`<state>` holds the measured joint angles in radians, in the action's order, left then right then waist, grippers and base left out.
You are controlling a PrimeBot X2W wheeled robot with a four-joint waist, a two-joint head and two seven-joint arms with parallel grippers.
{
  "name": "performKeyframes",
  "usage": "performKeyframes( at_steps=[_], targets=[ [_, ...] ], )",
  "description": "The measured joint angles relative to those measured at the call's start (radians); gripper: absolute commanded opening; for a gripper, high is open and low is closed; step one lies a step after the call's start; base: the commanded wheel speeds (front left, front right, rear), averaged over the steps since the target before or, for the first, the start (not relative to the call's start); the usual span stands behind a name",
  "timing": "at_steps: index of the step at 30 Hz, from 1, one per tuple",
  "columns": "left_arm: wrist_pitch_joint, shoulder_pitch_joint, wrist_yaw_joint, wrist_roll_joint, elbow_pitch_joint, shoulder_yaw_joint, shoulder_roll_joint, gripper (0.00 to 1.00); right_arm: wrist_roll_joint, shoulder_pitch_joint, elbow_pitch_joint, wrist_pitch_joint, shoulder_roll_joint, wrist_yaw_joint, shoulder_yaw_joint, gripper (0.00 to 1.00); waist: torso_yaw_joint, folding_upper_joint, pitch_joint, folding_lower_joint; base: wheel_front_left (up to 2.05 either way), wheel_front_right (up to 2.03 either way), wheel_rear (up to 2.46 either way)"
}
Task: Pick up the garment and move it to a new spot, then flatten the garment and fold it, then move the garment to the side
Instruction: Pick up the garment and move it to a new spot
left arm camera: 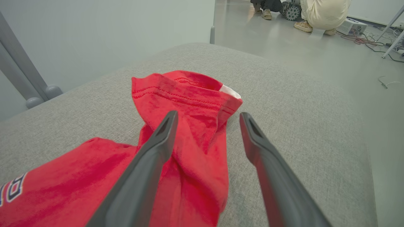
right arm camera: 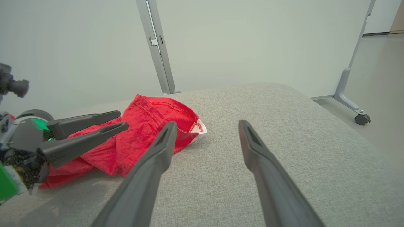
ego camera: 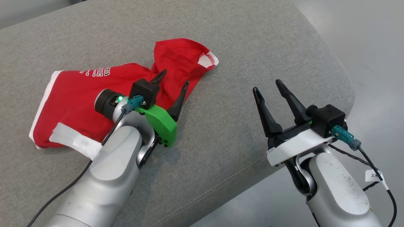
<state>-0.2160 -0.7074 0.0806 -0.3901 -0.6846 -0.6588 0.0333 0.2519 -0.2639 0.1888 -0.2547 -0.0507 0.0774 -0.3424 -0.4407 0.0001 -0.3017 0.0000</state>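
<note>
A red shirt (ego camera: pixel 79 94) with white trim lies crumpled on the left half of a grey cushion (ego camera: pixel 240 47), well away from its rounded right corner. Its wider part, with white lettering, spreads toward the left edge. A bunched part with a white-lined opening reaches toward the middle of the cushion. A strip (ego camera: pixel 72 140) of white tape shows at the shirt's near edge beside the left forearm.

The left end effector (ego camera: pixel 174 80) hangs over the bunched part with its fingers spread apart, holding nothing. In the left wrist view one finger (left arm camera: pixel 157 142) lies over the red cloth (left arm camera: pixel 189 101) and the other is over bare cushion just beside the cloth's edge.

The right end effector (ego camera: pixel 267 86) is also spread wide and empty, above the cushion's near edge toward the right corner, well apart from the shirt.

A person (left arm camera: pixel 325 14) crouches on the floor beyond the cushion.
</note>
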Motion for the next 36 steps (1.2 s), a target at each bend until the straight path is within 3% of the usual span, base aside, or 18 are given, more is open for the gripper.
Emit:
performKeyframes(
  at_steps=[10,15,27,30,36],
  targets=[
    [-0.029,0.003,0.002,-0.036,0.016,-0.02,0.0,1.0,-0.031,0.002,0.041,0.0,-0.004,0.0,0.035,1.0,0.088,0.0,0.041,0.0,0.0,0.0,0.0],
    [-0.033,0.061,-0.02,-0.073,0.02,0.002,0.0,1.0,-0.048,0.008,0.066,0.0,-0.028,0.0,0.046,1.0,0.141,0.0,0.071,0.0,0.0,0.0,0.0],
    [-0.033,0.183,-0.133,-0.145,-0.012,0.193,0.004,1.0,-0.059,0.031,0.082,0.0,-0.023,0.01,0.038,1.0,0.267,0.0,0.136,0.0,0.0,0.0,0.0],
    [-0.033,0.198,-0.144,-0.171,-0.003,0.266,0.019,1.0,-0.059,0.034,0.086,0.0,-0.02,0.01,0.035,1.0,0.285,0.0,0.152,0.0,0.0,0.0,0.0],
    [-0.033,0.231,-0.152,-0.195,-0.029,0.299,0.033,1.0,-0.06,0.038,0.094,0.0,-0.019,0.011,0.028,1.0,0.276,0.0,0.154,0.0,0.0,0.0,0.0]
  ],
)
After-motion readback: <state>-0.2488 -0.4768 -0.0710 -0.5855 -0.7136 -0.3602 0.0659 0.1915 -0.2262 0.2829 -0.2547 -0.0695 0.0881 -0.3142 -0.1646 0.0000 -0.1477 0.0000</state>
